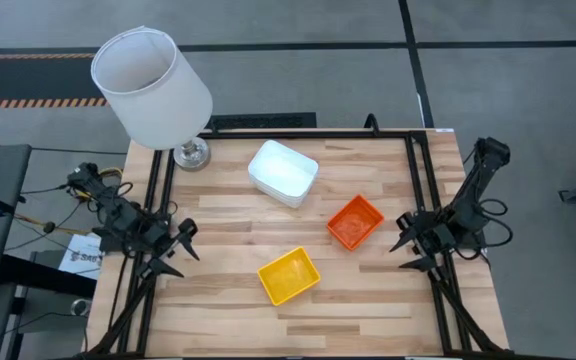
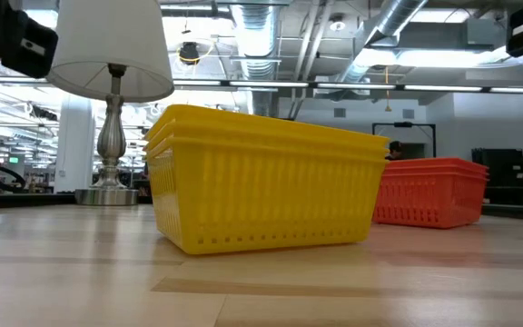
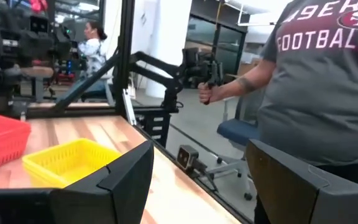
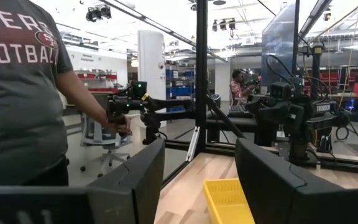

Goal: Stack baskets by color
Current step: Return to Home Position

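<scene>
High view shows the sorting apparently done: a white stack sits at 12 o'clock from the middle of the table, an orange stack toward 2 o'clock, and a yellow stack at 6 o'clock. All three are well apart, and no loose basket lies on the wood. Low view bears this out for the yellow stack, whose nested rims sit one above another, and for the orange stack behind it. The white one is hidden there, so its count cannot be told. Judging by this, only parking the arms is left. The left gripper hangs at the table's 9 o'clock edge, the right gripper at its 3 o'clock edge — each with fingers partly open, holding nothing and touching no basket.
</scene>
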Tool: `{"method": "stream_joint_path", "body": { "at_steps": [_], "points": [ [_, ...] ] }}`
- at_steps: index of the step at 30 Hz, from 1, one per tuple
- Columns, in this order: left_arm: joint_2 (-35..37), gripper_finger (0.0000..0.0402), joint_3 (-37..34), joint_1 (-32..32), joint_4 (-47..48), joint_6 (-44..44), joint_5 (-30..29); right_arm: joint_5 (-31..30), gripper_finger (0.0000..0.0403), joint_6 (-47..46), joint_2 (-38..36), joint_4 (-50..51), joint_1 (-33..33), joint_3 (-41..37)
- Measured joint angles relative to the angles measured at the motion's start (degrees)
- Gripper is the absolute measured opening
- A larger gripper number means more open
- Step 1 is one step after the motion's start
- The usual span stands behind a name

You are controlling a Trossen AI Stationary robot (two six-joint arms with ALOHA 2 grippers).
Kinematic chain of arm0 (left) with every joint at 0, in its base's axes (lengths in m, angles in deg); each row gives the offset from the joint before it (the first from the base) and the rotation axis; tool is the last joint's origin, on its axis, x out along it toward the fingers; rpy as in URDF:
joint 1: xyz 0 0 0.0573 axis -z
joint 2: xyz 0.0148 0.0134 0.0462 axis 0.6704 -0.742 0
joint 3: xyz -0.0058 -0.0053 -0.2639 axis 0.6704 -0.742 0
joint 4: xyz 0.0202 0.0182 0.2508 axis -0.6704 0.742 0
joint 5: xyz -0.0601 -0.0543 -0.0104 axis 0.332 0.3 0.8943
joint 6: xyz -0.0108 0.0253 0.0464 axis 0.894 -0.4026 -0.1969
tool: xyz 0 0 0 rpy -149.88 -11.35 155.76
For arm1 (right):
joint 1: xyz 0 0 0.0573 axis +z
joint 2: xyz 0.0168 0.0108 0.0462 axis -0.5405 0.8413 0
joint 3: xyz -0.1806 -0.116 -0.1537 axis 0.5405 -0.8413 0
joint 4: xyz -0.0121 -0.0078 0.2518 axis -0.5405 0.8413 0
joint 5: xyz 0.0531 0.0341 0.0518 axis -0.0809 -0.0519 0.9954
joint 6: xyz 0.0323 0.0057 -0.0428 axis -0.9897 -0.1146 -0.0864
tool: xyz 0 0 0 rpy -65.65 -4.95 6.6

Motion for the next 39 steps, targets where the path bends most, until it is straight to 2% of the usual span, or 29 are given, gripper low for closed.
{"method": "stream_joint_path", "body": {
  "at_steps": [3, 8, 12, 17, 21, 27, 33, 39],
  "points": [
    [0.2, 0.0247, 0.0, 0.0, -0.3, -0.7, 0.2, 0.0, 0.0219, 0.0, -0.9, 2.0, 0.0, 0.0],
    [0.1, 0.0247, 0.0, 0.0, 0.2, -1.1, -3.6, -0.2, 0.0219, -0.9, -4.1, 6.7, 0.0, -0.1],
    [0.1, 0.0247, 0.0, 0.0, 2.5, -1.3, -4.1, -0.2, 0.0219, 0.0, -7.3, 9.4, -0.6, -0.1],
    [0.2, 0.0247, 0.0, 0.0, 2.9, -2.9, -4.2, -0.1, 0.0219, 7.1, -12.2, 9.9, -6.6, -0.1],
    [0.2, 0.0247, 0.0, -0.1, 2.6, -3.5, -4.1, 2.1, 0.0219, 7.3, -15.5, 12.9, -13.5, -0.1],
    [0.3, 0.0247, 0.1, -0.8, 3.3, -4.2, -7.2, 11.0, 0.0219, -0.6, -15.6, 18.4, -26.1, -0.1],
    [0.3, 0.0247, 0.3, -5.1, 4.6, -4.4, -7.5, 18.5, 0.0219, -5.0, -15.7, 21.5, -38.4, -0.2],
    [0.3, 0.0247, 0.4, -11.9, 5.5, -3.0, -1.9, 28.9, 0.0219, -7.6, -15.7, 21.4, -46.2, -0.2]
  ]
}}
